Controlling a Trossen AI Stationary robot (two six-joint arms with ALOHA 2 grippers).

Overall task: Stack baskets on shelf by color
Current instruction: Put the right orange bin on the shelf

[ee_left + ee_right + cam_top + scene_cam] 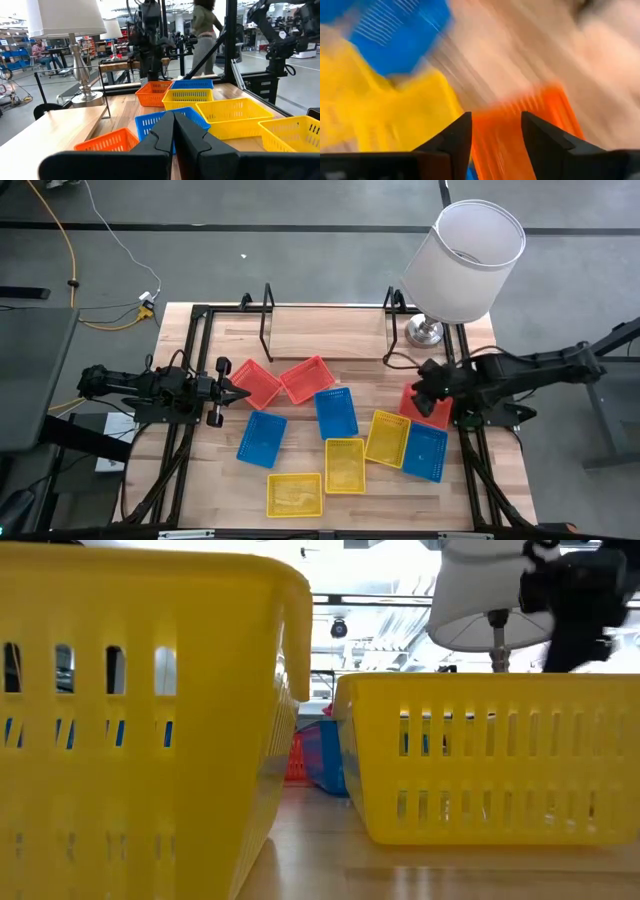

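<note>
Nine baskets loose on the worktop (300, 340), none on the shelf (325, 330).

Right claw (418, 383) held above the right-hand red basket (420, 406), fingers set narrowly apart with the red mesh showing in the gap in the right wrist view; no grip seen. Left claw (243, 392) pinched fully together, holding nothing, just left of the two red baskets (285, 381) lying side by side near the shelf's front. Between the claws a blue basket (336, 413); another blue (262, 437) nearer on the left, a third blue (426, 451) at the right, touching a yellow basket (387, 438). Two more yellow (320, 478) at the near edge. Shelf at the far middle, board bare; white-shaded lamp (463, 260) at its right end.
</note>
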